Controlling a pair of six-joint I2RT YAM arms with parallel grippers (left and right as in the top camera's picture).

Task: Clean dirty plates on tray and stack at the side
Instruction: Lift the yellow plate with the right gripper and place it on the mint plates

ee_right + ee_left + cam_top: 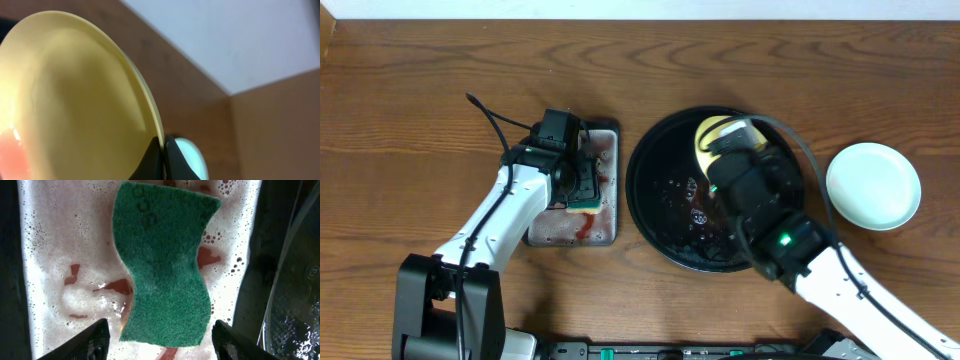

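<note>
Tilting above the black tray (650, 205) at upper centre, the pale yellow plate (710, 133) is clamped by its rim in the right gripper (162, 150), while to its left the green sponge (162, 265), long axis up-frame, is straddled ungrasped by the spread-jawed left gripper (160, 336).

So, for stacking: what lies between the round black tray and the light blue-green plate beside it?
Overhead view: just a thin strip of bare wooden table between round black tray and light blue-green plate.
</note>
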